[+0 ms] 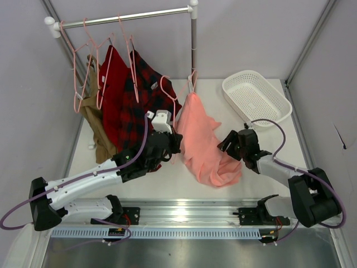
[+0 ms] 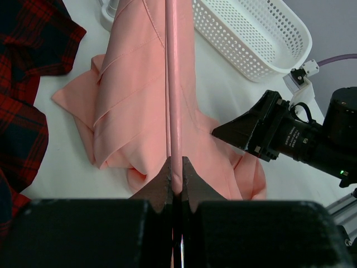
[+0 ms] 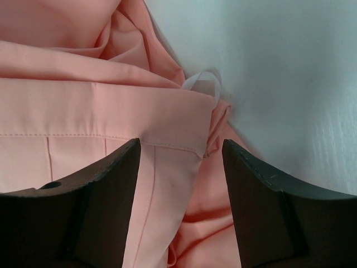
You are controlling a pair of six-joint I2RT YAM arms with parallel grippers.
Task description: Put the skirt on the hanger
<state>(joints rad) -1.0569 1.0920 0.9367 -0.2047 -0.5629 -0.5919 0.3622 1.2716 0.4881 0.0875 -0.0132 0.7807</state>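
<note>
The salmon-pink skirt (image 1: 203, 139) lies on the white table, its upper end lifted near the rail post and its lower end bunched. My left gripper (image 1: 172, 142) is shut on the pale-pink hanger (image 1: 174, 99). In the left wrist view its jaws clamp the hanger's straight bar (image 2: 174, 100), which runs across the skirt (image 2: 128, 111). My right gripper (image 1: 226, 142) is open at the skirt's right edge. In the right wrist view its fingers (image 3: 106, 184) straddle the skirt's stitched waist edge (image 3: 100, 117), with the white label (image 3: 203, 84) just beyond.
A white rail (image 1: 122, 18) at the back carries several pink hangers (image 1: 83, 61), a red garment (image 1: 114, 78), a red-and-black plaid shirt (image 1: 142, 95) and a tan garment (image 1: 100, 131). A white perforated basket (image 1: 256, 97) stands at the back right.
</note>
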